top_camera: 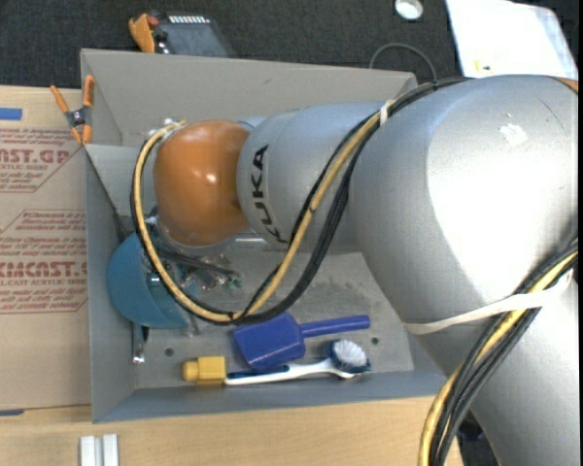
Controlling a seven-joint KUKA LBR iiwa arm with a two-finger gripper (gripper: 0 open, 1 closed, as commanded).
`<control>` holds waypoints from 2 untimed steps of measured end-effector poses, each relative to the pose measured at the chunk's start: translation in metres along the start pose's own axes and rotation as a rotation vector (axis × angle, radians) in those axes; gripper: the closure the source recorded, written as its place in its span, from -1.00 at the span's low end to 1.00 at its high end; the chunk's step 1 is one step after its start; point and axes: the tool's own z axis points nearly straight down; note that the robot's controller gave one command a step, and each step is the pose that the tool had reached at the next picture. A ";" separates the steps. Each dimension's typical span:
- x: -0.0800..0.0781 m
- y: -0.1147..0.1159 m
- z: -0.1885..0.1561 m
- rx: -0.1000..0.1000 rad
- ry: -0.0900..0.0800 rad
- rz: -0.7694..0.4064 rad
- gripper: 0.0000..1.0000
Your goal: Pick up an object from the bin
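Big and silver, the robot arm point(447, 192) is closest to us and covers much of the grey bin point(107, 357). Its orange cover point(199, 187) sits on top of the gripper point(199, 272), which is low down in the bin. I cannot tell if the gripper is spread apart or closed. Just beside it, on the side away from the arm, lies a round blue thing point(131, 280), like a cup. A bit farther off, by the bin's near wall, lie a blue scoop point(267, 343), a white toothbrush point(291, 372) and a small yellow block point(204, 369).
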 end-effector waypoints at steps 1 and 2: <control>0.003 0.005 0.002 0.002 0.002 -0.306 -1.00; 0.003 0.003 0.003 0.006 0.002 -0.429 -1.00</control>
